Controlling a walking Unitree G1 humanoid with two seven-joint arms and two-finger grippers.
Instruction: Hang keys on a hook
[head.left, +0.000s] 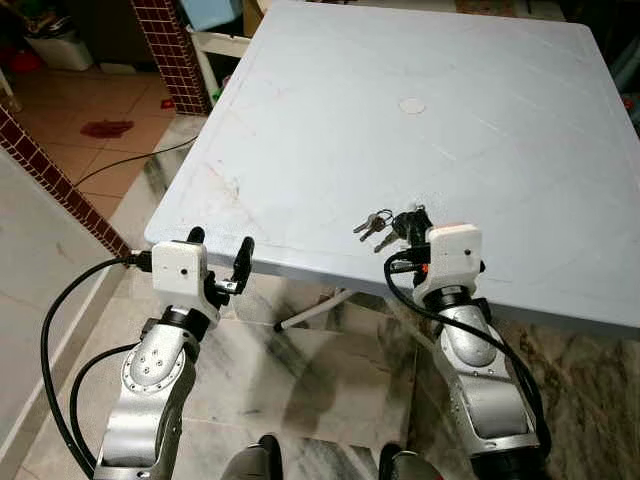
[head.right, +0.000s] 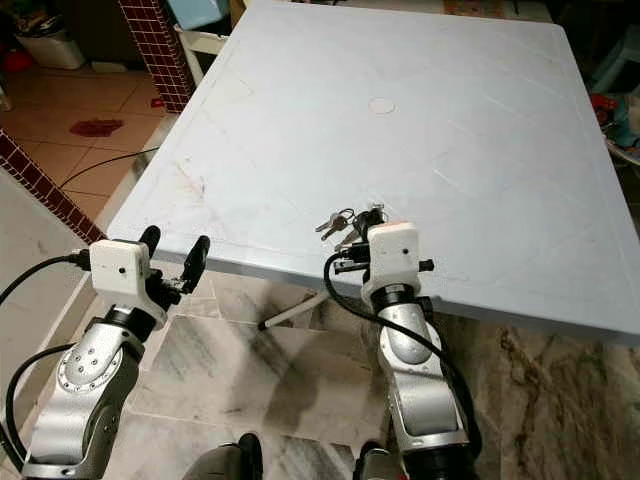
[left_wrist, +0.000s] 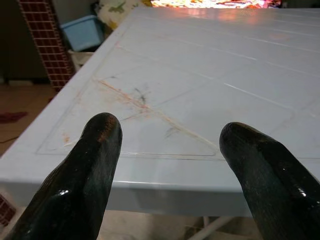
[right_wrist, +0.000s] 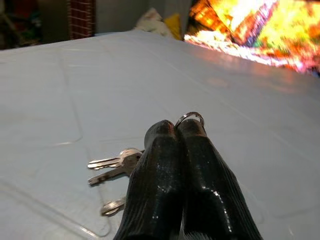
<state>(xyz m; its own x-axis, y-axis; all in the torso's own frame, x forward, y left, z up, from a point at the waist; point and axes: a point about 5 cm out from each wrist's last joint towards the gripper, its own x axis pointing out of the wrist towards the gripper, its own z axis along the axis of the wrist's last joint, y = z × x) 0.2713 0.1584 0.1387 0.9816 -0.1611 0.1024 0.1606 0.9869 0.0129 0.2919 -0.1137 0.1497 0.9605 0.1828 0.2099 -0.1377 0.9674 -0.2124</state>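
On the far left, a tiled floor (head.left: 75, 150) runs beside a low brick-patterned wall (head.left: 55, 180), and a black cable (head.left: 140, 160) trails across it toward the table.

The left gripper (head.left: 220, 262) hovers just off the near left corner of the white plastic table (head.left: 450, 130), well above its edge. Its two black fingers (left_wrist: 87, 175) stand wide apart with nothing between them. In the left wrist view they frame the table's corner, where orange-brown scuff marks (left_wrist: 135, 100) streak the surface. A blue bin (left_wrist: 82, 31) sits beyond the table's far left side.

Near the middle of the table top is a small round plug (head.left: 411, 105).

Further right, close to the near edge, the keys (head.left: 372, 226) dangle in the air, well above the table. The right gripper (right_wrist: 175, 131) holds them up above the table's edge. Its fingers (right_wrist: 155, 165) are pressed together, and the metal key ring (right_wrist: 190, 117) pokes out from between their tips, so the gripper is pinching the bunch by its ring while the keys themselves hang clear of the table.

Below the table, marbled floor (head.left: 330, 380) shows between the two silver arms.
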